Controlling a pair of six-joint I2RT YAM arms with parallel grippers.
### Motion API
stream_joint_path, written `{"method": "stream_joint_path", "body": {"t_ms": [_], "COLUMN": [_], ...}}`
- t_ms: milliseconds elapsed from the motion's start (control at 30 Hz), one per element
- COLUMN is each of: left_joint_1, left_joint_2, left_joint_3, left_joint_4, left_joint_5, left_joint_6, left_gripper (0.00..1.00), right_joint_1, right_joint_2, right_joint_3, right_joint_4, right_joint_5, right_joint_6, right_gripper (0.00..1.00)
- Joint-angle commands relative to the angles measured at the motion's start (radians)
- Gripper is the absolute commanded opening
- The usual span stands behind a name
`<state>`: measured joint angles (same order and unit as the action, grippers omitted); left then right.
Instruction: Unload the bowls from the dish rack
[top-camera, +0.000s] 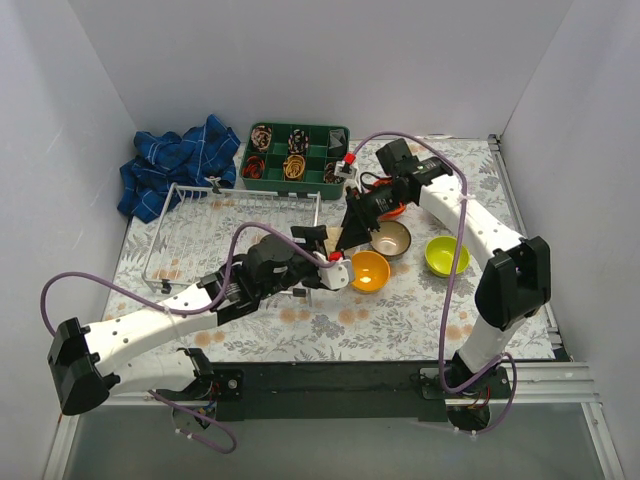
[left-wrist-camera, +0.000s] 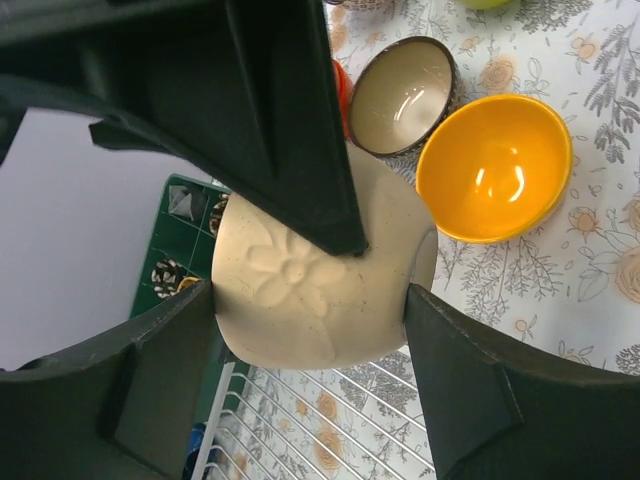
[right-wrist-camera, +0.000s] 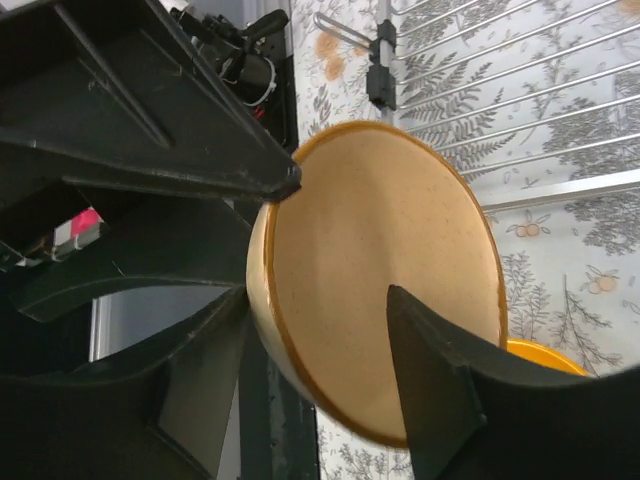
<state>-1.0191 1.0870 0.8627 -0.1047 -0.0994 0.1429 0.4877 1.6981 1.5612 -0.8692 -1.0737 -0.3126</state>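
A beige bowl (top-camera: 335, 240) hangs in the air between both grippers, just past the right end of the white wire dish rack (top-camera: 240, 240). My left gripper (left-wrist-camera: 310, 300) is shut on the beige bowl (left-wrist-camera: 320, 290), one finger on each side. My right gripper (right-wrist-camera: 318, 310) is open and straddles the bowl's (right-wrist-camera: 380, 270) rim, one finger inside and one against the outside. On the table lie a yellow-orange bowl (top-camera: 370, 271), a dark brown bowl (top-camera: 391, 239), a lime green bowl (top-camera: 446, 255) and a red bowl (top-camera: 395, 211), half hidden by the right arm. The rack holds no bowls.
A green compartment tray (top-camera: 295, 155) with small items stands at the back. A blue checked cloth (top-camera: 175, 170) lies at the back left beside the rack. White walls close in the table on three sides. The right arm's cable loops over the bowls.
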Motion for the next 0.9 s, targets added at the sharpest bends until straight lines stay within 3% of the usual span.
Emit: {"method": "stream_joint_path", "body": {"t_ms": [0,33,133,233,267,333,367,467,600,700,867], "left_joint_1": [-0.013,-0.015,-0.013,-0.013,-0.013,-0.012,-0.010,0.014,0.082,0.203,0.298], "left_joint_2": [-0.007,-0.009,-0.012,-0.013,-0.015,-0.015,-0.013,-0.021,-0.047,-0.076,-0.105], "left_joint_3": [0.004,0.001,-0.024,-0.074,-0.086,-0.116,-0.120,-0.129,-0.123,-0.110,-0.067], "left_joint_4": [0.089,0.091,0.100,0.166,0.195,0.221,0.241,0.244,0.212,0.160,0.064], "left_joint_5": [-0.019,-0.019,-0.036,-0.078,-0.104,-0.128,-0.153,-0.178,-0.152,-0.080,-0.111], "left_joint_6": [0.032,0.027,0.003,-0.034,-0.051,-0.090,-0.156,-0.296,-0.486,-0.654,-0.903], "left_gripper": [0.24,0.25,0.29,0.39,0.52,0.62,0.77,0.98,0.98,0.98,0.98], "right_joint_1": [0.028,0.029,0.029,0.028,0.028,0.022,0.019,0.009,0.008,0.008,0.026], "right_joint_2": [0.035,0.046,0.048,0.035,0.031,0.020,0.014,-0.027,-0.118,-0.165,-0.206], "right_joint_3": [0.065,0.066,0.073,0.074,0.073,0.077,0.077,0.053,-0.025,-0.108,-0.239], "right_joint_4": [-0.195,-0.200,-0.205,-0.202,-0.200,-0.194,-0.188,-0.110,0.034,0.151,0.352], "right_joint_5": [-0.063,-0.065,-0.061,-0.033,-0.013,0.058,0.081,0.231,0.486,0.690,0.974], "right_joint_6": [-0.170,-0.175,-0.180,-0.186,-0.181,-0.162,-0.148,-0.059,0.044,0.104,0.200], "right_gripper": [0.56,0.36,0.02,0.01,0.01,0.01,0.01,0.01,0.01,0.01,0.01]}}
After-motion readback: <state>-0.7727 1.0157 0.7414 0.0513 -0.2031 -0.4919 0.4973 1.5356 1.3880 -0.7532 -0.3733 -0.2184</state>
